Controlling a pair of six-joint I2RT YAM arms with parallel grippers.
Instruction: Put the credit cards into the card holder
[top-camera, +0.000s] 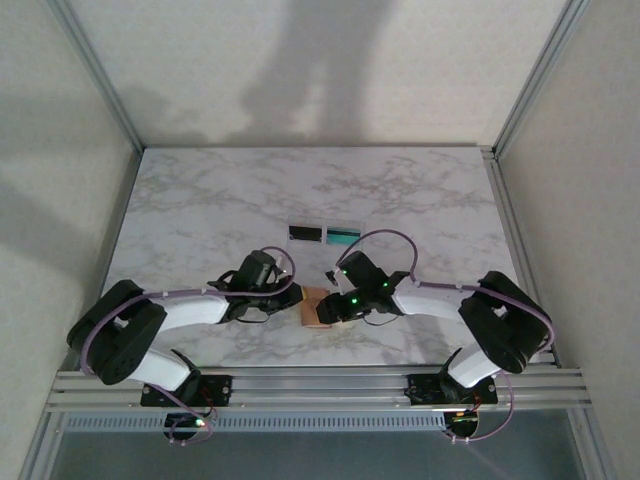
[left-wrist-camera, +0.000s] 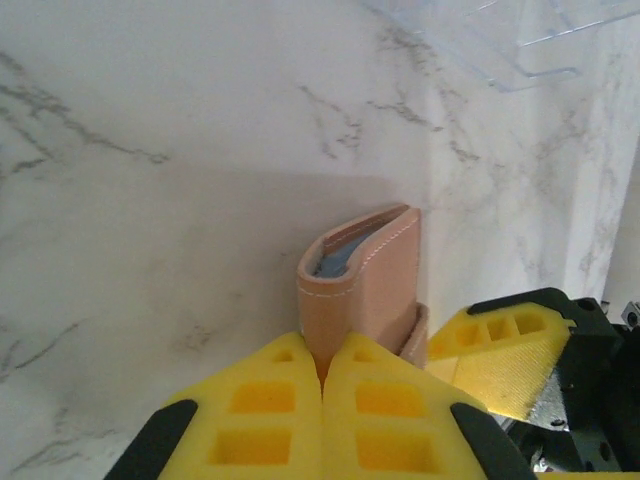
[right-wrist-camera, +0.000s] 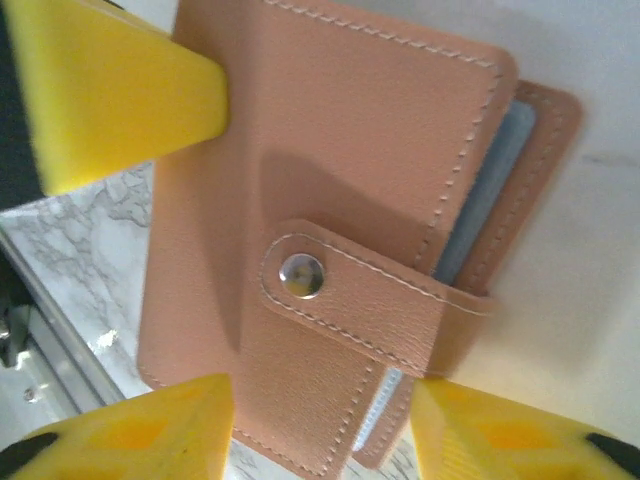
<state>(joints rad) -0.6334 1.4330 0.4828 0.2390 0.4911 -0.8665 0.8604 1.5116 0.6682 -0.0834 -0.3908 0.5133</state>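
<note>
You've got the card holder (top-camera: 316, 308) at lower centre of the top view, wedged between the two arms, with the left gripper (top-camera: 288, 293) on its left and the right gripper (top-camera: 338, 303) on its right. In the left wrist view the left gripper (left-wrist-camera: 322, 350) has its yellow foam fingers (left-wrist-camera: 260, 400) closed on each other at the bottom edge of the card holder (left-wrist-camera: 370, 280), which stands on end: smooth tan leather, pale stitching along the rim, rounded fold at the top, grey-blue lining showing in the slot. One yellow finger of the right gripper (left-wrist-camera: 500, 350) sits just beside it at lower right. In the right wrist view the card holder (right-wrist-camera: 330, 150) faces you flat. It is closed, with a rounded clasp tab (right-wrist-camera: 350, 300) wrapping over from the right and a shiny metal snap (right-wrist-camera: 300, 275) on it, and a strip of grey-blue pocket peeks out along the right edge. The right gripper (right-wrist-camera: 320, 400) has its fingers (right-wrist-camera: 130, 430) spread apart at the bottom corners, straddling the holder's lower part; you can't tell whether they touch it. Above the arms in the top view, two credit cards lie in a clear plastic tray on the marble-patterned tabletop (top-camera: 200, 200): a black credit card (top-camera: 305, 233) and just beside it a teal credit card (top-camera: 343, 234), both thin rectangles, apart from the holder. A small dark piece (top-camera: 328, 273) of the right gripper shows between them and the holder.
</note>
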